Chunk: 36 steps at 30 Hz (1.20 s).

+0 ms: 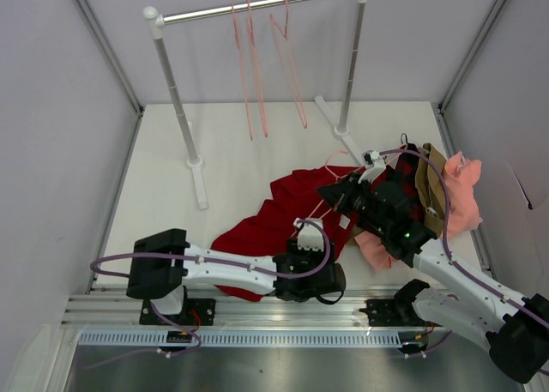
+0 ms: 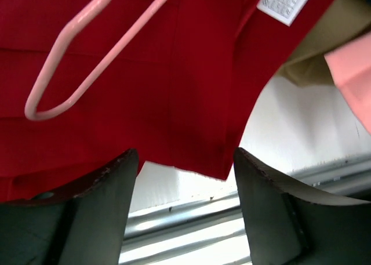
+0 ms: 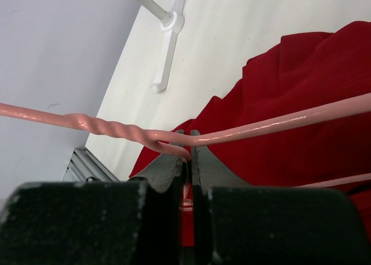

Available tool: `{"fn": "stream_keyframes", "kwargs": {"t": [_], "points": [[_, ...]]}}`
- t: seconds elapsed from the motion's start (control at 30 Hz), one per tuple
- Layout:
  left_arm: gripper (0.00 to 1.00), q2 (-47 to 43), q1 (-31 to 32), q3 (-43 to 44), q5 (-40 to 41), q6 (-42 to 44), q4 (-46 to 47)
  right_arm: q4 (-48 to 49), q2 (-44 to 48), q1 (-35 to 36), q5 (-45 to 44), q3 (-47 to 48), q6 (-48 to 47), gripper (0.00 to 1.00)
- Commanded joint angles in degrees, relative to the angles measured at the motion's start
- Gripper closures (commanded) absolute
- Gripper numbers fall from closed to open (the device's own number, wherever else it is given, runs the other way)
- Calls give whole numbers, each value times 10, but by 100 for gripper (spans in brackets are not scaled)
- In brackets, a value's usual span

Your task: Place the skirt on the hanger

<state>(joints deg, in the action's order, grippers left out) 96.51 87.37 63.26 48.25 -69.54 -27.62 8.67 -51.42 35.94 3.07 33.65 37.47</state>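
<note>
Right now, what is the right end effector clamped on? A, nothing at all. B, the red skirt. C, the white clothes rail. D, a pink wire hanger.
D: in the right wrist view the right end effector is shut on the thin pink wire of the hanger, just past its twisted neck, with the skirt lying beneath it.
</note>
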Motion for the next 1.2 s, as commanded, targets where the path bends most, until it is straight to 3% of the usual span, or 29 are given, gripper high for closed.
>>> {"fn": "stream_keyframes", "kwargs": {"t": [0.0,0.23,0.43,0.53,0.7,0.9,1.17], "points": [[29,17,-13,29,7,-24,0,47,13,-7,-1,5,-6,100],[34,38,-22,30,-8,6,35,49,13,-8,-8,5,0,100],[57,47,-26,27,-12,2,35,57,9,-11,-3,6,6,100],[80,40,-26,16,-14,-3,37,50,11,-11,-10,7,2,100],[99,-11,-29,-66,-23,-77,47,50,25,-24,-14,5,5,100],[100,-98,-30,-176,-19,-163,29,40,43,-32,-9,6,9,100],[100,-248,-33,-270,-7,-155,7,54,65,-27,44,-32,23,100]]}}
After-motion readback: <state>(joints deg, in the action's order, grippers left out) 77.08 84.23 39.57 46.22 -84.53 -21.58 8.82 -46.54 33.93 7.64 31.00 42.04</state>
